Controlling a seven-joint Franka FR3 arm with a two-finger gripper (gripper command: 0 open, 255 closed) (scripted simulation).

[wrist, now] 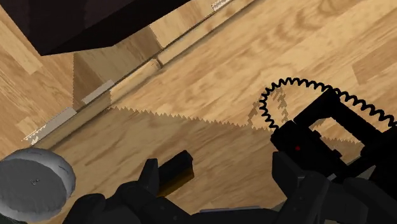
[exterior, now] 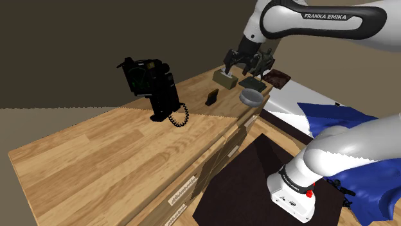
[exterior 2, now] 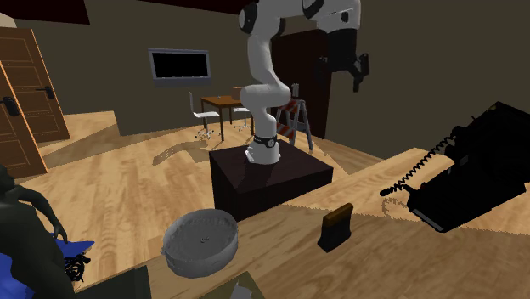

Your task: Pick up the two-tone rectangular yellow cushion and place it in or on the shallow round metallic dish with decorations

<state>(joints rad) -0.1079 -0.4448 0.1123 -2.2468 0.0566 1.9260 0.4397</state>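
Brown with an orange-tan top, the small rectangular cushion (exterior 2: pixel 335 228) stands on edge on the wooden counter (exterior 2: pixel 476 267), between the black corded telephone (exterior 2: pixel 476 161) and the grey round dish (exterior 2: pixel 200 242); our gripper (exterior: pixel 243 66) hangs well above the counter, fingers spread, holding nothing. We judge the cushion light and soft; we should pinch across its thin faces.

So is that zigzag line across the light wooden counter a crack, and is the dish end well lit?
Shoulder view: it is a jagged shadow edge on the light wooden counter, no crack; the shallow round grey dish sits on the dimmer side. Wrist view: same sawtooth edge, dish in shade. Second exterior view: dim overall.
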